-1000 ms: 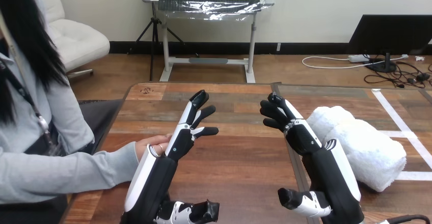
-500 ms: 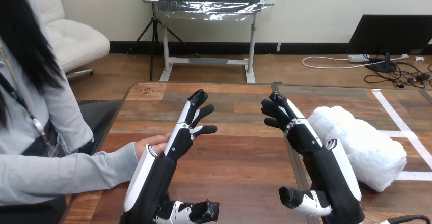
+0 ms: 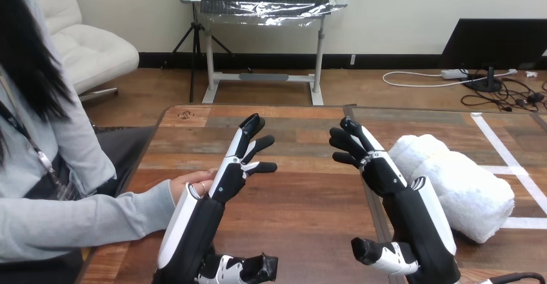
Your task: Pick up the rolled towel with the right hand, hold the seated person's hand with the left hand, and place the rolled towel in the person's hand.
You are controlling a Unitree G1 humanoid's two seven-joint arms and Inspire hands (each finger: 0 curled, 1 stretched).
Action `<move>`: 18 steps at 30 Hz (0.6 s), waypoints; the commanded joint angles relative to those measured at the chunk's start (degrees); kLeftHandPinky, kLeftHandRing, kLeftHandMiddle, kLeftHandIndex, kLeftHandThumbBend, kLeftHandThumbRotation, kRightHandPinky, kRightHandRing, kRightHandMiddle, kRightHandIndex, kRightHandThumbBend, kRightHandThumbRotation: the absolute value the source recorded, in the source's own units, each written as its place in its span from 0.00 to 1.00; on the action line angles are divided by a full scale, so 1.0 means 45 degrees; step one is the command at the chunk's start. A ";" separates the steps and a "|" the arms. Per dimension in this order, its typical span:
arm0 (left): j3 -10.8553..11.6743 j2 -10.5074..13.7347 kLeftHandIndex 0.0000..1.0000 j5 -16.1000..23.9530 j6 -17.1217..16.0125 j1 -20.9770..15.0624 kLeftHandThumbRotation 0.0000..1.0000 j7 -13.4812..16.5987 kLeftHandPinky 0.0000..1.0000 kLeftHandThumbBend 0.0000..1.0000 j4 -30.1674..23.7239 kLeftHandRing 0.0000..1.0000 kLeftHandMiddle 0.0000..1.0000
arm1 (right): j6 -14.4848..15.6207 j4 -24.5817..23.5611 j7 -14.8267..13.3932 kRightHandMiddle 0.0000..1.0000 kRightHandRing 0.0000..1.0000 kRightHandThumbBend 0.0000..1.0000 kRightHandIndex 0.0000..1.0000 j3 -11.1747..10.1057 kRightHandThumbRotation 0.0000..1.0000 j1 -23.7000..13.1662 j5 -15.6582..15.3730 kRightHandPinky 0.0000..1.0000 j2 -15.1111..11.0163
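Two black-and-white robot hands hover over the brown wooden counter [image 3: 303, 200]. The left hand [image 3: 238, 161] has straight, spread fingers and holds nothing. The right hand [image 3: 367, 158] has loose fingers, apart, and holds nothing too. The fluffy white rolled towel [image 3: 461, 187] lies at 3 o'clock from the right hand. The person's hand [image 3: 190, 182] rests at 8 o'clock from the left hand.

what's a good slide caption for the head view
Left hand and right hand open above the table, rolled towel untouched, person's hand resting at left.
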 commanded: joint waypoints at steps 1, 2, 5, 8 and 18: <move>0.0073 -0.0102 1.00 0.0036 -0.0204 -0.0723 0.89 0.0179 0.74 1.00 -0.0318 0.90 0.97 | -0.0184 -0.0119 -0.0247 0.90 0.88 1.00 0.95 -0.0227 0.83 -0.0625 -0.0019 0.83 -0.0025; 0.0043 -0.0085 1.00 0.0021 -0.0200 -0.0726 0.89 0.0181 0.74 1.00 -0.0312 0.90 0.98 | -0.0189 -0.0113 -0.0266 0.90 0.88 1.00 0.95 -0.0231 0.83 -0.0628 -0.0035 0.82 -0.0023; 0.0002 -0.0076 1.00 -0.0013 -0.0210 -0.0736 0.89 0.0194 0.74 1.00 -0.0298 0.91 0.98 | -0.0192 -0.0110 -0.0343 0.90 0.88 1.00 0.95 -0.0251 0.83 -0.0616 -0.0080 0.82 -0.0008; -0.0133 -0.0022 1.00 -0.0179 -0.0227 -0.0755 0.89 0.0123 0.75 1.00 -0.0249 0.91 0.98 | -0.0163 -0.0140 -0.0429 0.90 0.87 1.00 0.94 -0.0279 0.82 -0.0586 -0.0139 0.82 0.0018; -0.0127 -0.0002 1.00 -0.0139 -0.0196 -0.0735 0.88 0.0127 0.76 1.00 -0.0286 0.91 0.98 | -0.0139 -0.0162 -0.0640 0.89 0.87 0.98 0.94 -0.0288 0.82 -0.0537 -0.0317 0.82 -0.0007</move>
